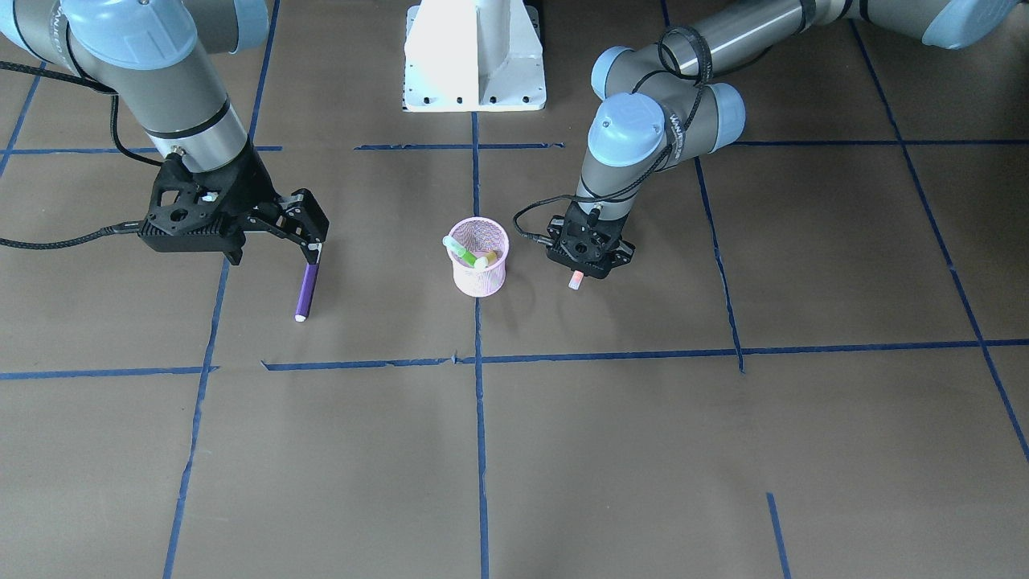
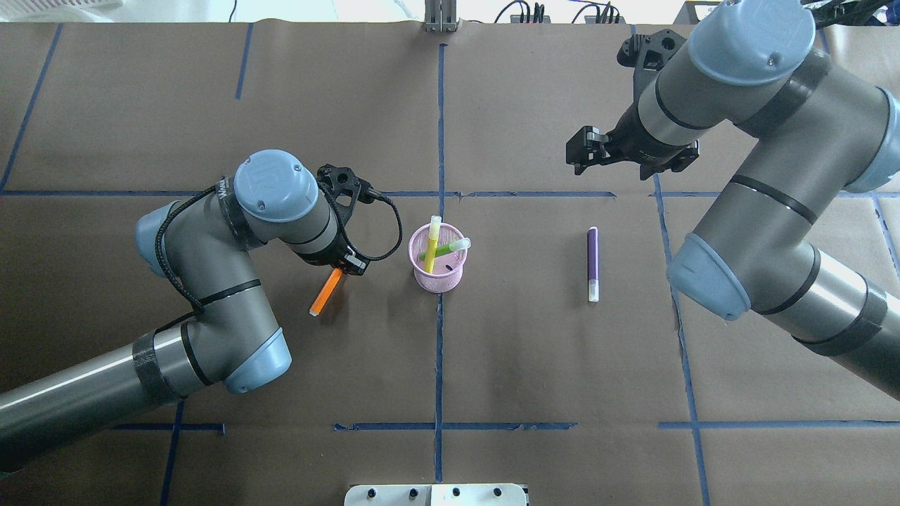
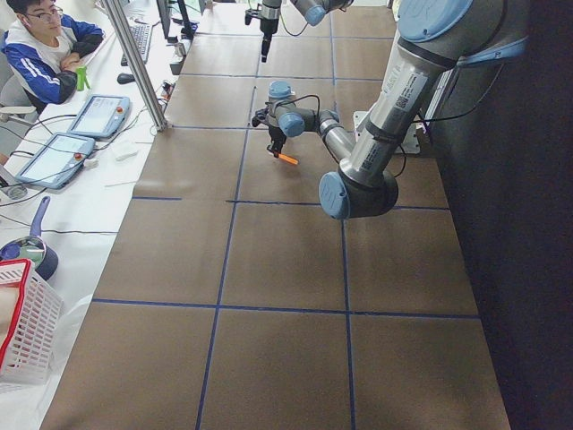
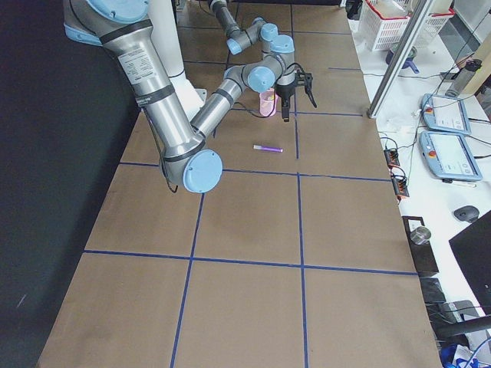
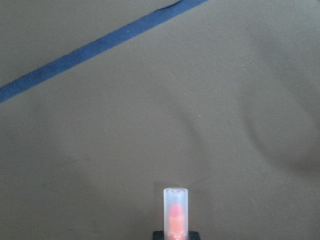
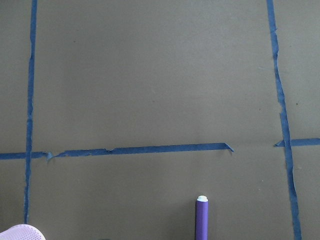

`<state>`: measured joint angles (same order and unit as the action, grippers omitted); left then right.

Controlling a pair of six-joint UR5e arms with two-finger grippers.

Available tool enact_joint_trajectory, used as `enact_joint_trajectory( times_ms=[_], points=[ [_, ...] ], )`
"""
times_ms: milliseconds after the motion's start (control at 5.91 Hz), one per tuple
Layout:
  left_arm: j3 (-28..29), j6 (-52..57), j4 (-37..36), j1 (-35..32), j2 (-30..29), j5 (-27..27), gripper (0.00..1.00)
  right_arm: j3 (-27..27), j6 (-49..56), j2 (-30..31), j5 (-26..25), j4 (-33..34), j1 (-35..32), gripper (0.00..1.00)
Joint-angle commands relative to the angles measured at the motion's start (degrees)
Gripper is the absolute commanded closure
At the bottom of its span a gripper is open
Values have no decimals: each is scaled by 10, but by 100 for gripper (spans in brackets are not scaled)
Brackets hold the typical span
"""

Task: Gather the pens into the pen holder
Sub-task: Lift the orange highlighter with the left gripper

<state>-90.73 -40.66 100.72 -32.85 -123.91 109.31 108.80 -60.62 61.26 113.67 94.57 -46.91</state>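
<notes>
Orange pen point(image 5: 175, 212), clamped in the left gripper point(image 2: 344, 266) beside the pen holder point(image 2: 438, 270), next needs lifting over the rim; right gripper point(image 2: 576, 151), jaws apart and empty, hangs near the purple pen point(image 2: 592, 261).

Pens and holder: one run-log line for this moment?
pen holder: green pen, yellow pen inside | left tool: shut on orange pen | right tool: open above purple pen lying on table

Orange pen point(image 2: 327, 292): pale clear cap. Purple pen point(image 2: 593, 261): whitish cap end. Pen holder point(image 2: 439, 281): pink wire mesh, with a bright green pen point(image 2: 444, 250) and a yellow pen point(image 2: 430, 249) in it. Table point(image 2: 548, 365): brown paper, blue tape point(image 2: 439, 365) grid. My left arm point(image 2: 211, 281) and right arm point(image 2: 759, 211): grey, light-blue joint caps.
</notes>
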Motion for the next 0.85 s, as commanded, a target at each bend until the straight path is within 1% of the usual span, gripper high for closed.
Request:
enact_joint_trajectory(
  times_ms=[0, 169, 338, 508, 677],
  points=[
    [-43, -14, 18, -33, 1, -7, 100, -1, 12, 2, 10, 2, -4, 0],
    [-51, -17, 78, -44, 1, -66, 100, -1, 13, 9, 33, 2, -9, 0],
    [-54, -17, 151, -45, 4, -133, 100, -1, 13, 14, 40, 0, -10, 0],
    [-55, -13, 270, -45, 19, -156, 100, -1, 13, 22, 39, -2, -9, 0],
    [-45, -11, 418, -42, 47, -173, 100, -1, 13, 25, 40, -3, -9, 0]
  ],
)
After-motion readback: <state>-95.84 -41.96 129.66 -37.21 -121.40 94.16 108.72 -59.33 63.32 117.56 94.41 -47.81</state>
